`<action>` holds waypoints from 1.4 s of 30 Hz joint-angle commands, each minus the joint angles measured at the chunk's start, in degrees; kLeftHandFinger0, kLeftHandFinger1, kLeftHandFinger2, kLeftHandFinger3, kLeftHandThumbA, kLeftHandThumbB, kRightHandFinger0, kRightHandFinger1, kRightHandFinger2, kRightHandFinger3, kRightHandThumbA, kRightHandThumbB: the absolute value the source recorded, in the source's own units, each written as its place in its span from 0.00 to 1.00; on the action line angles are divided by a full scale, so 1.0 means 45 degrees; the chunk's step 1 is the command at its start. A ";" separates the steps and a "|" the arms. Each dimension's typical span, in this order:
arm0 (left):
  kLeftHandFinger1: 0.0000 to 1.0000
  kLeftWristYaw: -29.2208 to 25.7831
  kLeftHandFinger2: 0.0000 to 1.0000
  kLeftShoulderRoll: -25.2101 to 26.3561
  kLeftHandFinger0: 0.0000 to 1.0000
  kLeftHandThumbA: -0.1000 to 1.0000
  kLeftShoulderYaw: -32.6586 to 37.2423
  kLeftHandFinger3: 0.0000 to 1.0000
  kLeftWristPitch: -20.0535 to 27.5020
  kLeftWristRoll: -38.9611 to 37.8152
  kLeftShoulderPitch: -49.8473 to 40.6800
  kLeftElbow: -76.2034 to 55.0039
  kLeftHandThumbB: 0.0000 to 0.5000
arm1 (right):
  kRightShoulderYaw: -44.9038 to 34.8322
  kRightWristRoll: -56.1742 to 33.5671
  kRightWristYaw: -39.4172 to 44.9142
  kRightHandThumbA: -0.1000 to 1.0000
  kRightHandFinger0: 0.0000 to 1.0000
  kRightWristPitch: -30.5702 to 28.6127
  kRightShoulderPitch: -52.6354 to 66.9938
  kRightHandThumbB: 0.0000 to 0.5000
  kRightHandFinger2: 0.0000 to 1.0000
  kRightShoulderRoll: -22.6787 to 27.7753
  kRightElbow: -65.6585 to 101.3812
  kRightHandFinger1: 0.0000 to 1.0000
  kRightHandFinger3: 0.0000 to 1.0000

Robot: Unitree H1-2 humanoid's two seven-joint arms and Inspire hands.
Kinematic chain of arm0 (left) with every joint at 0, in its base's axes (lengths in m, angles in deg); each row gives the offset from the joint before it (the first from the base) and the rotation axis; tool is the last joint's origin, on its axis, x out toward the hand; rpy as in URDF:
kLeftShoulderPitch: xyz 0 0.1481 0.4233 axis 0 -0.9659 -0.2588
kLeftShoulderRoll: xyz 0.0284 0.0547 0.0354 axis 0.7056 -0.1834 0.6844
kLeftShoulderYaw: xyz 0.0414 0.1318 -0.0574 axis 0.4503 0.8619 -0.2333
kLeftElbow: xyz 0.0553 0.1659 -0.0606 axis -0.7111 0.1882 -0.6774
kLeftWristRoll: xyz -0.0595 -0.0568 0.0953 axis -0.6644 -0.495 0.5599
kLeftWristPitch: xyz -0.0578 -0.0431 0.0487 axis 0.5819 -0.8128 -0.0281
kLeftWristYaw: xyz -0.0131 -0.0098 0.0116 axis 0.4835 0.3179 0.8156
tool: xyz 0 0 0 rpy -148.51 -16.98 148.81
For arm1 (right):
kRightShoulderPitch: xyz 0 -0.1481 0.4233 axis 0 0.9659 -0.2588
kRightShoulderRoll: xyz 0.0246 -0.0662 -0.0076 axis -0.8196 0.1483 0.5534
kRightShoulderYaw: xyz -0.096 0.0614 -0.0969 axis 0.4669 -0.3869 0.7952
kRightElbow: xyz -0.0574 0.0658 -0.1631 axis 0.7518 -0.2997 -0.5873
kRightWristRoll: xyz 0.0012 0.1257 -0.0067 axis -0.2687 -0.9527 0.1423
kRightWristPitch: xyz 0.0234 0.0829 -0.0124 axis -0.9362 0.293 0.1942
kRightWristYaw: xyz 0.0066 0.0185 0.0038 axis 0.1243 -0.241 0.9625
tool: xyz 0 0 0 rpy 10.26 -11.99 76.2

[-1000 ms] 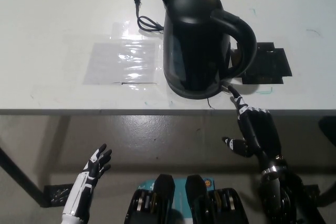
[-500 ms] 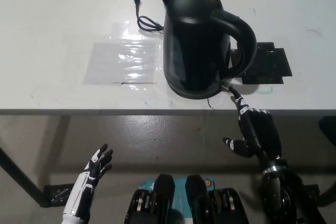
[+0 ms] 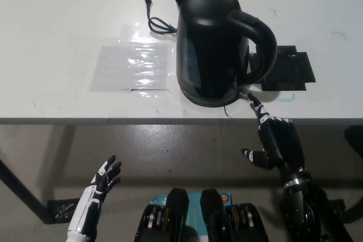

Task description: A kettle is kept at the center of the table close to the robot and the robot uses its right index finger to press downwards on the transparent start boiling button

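White surface (image 3: 68, 21) is seen carrying the black kettle (image 3: 212, 43) at its near edge, centre; the right hand (image 3: 272, 137) is curled with one finger stretched to the start button (image 3: 245, 96) at the handle's foot. The pressing step is judged in hand: a firm downward push is called for next. The left hand (image 3: 105, 177) is rested low, fingers apart, nothing held

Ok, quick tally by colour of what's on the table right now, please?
Black: 3, the kettle, the cord behind it, and the flat mat to its right.
Clear: 1, the plastic sheet to its left.
Total: 4. The right hand points at the kettle's base; the left hand hangs below the table edge.
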 commanded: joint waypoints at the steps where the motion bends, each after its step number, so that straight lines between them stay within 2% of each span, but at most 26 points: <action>1: 1.00 0.0023 1.00 0.0097 1.00 1.00 0.0005 1.00 0.0318 0.0015 0.0110 -0.0297 0.46 | -0.0038 -0.0168 -0.0373 1.00 0.00 0.0065 -0.0597 0.33 0.00 0.0213 0.0086 0.00 1.00; 4: 1.00 0.0090 1.00 0.0120 1.00 1.00 0.0018 1.00 0.0380 -0.0056 0.0107 -0.0282 0.42 | -0.0027 -0.0166 -0.0308 1.00 0.00 0.0155 -0.0605 0.32 0.02 0.0235 0.0166 0.00 1.00; 6: 1.00 0.0087 1.00 0.0105 1.00 1.00 0.0011 1.00 0.0304 -0.0078 0.0101 -0.0326 0.45 | -0.0037 -0.0202 -0.0296 1.00 0.00 0.0197 -0.0621 0.31 0.01 0.0239 0.0171 0.00 1.00; 11: 1.00 0.0070 1.00 0.0093 1.00 1.00 0.0004 1.00 0.0491 -0.0075 0.0142 -0.0209 0.41 | 0.0012 -0.0296 -0.0267 1.00 0.00 0.0196 -0.0735 0.31 0.00 0.0283 0.0152 0.00 1.00; 14: 1.00 0.0030 1.00 0.0108 1.00 1.00 -0.0002 1.00 0.0394 0.0005 0.0137 -0.0219 0.44 | 0.0038 -0.0313 -0.0183 1.00 0.00 0.0281 -0.0777 0.30 0.00 0.0280 0.0183 0.00 1.00; 18: 1.00 0.0056 1.00 0.0126 1.00 1.00 0.0003 1.00 0.0390 -0.0011 0.0151 -0.0337 0.39 | 0.0090 -0.0291 -0.0325 1.00 0.00 0.0164 -0.0879 0.30 0.01 0.0325 0.0009 0.00 1.00; 22: 1.00 0.0048 1.00 0.0124 1.00 1.00 -0.0019 1.00 0.0487 -0.0040 0.0198 -0.0199 0.41 | 0.0110 -0.0284 -0.0303 1.00 0.00 0.0248 -0.0908 0.30 0.00 0.0297 -0.0047 0.00 1.00; 23: 1.00 0.0067 1.00 0.0128 1.00 1.00 -0.0012 1.00 0.0461 -0.0055 0.0192 -0.0223 0.41 | 0.0118 -0.0286 -0.0316 1.00 0.00 0.0240 -0.0934 0.30 0.01 0.0291 -0.0086 0.00 1.00; 24: 1.00 0.0091 1.00 0.0142 1.00 1.00 0.0004 1.00 0.0431 -0.0052 0.0179 -0.0269 0.40 | 0.0143 -0.0231 -0.0296 1.00 0.00 0.0311 -0.0958 0.30 0.07 0.0288 -0.0096 0.00 1.00; 34: 1.00 0.0128 1.00 0.0136 1.00 1.00 -0.0008 1.00 0.0398 -0.0151 0.0237 -0.0333 0.38 | 0.0254 -0.0245 -0.0335 1.00 0.00 0.0358 -0.1231 0.31 0.03 0.0238 -0.0326 0.00 1.00; 36: 1.00 0.0085 1.00 0.0136 1.00 1.00 -0.0007 1.00 0.0334 -0.0066 0.0231 -0.0361 0.40 | 0.0272 -0.0246 -0.0274 1.00 0.00 0.0430 -0.1264 0.31 0.10 0.0232 -0.0365 0.00 1.00; 37: 1.00 0.0044 1.00 0.0138 1.00 1.00 -0.0005 1.00 0.0290 0.0017 0.0233 -0.0377 0.43 | 0.0286 -0.0269 -0.0267 1.00 0.00 0.0418 -0.1294 0.31 0.09 0.0230 -0.0428 0.00 1.00; 41: 1.00 0.0084 1.00 0.0127 1.00 1.00 -0.0025 1.00 0.0374 -0.0109 0.0250 -0.0326 0.42 | 0.0360 -0.0233 -0.0407 1.00 0.00 0.0340 -0.1382 0.30 0.04 0.0239 -0.0601 0.00 1.00; 42: 1.00 0.0022 1.00 0.0111 1.00 1.00 -0.0038 1.00 0.0438 -0.0040 0.0257 -0.0293 0.40 | 0.0391 -0.0194 -0.0342 1.00 0.00 0.0412 -0.1410 0.30 0.10 0.0248 -0.0592 0.00 1.00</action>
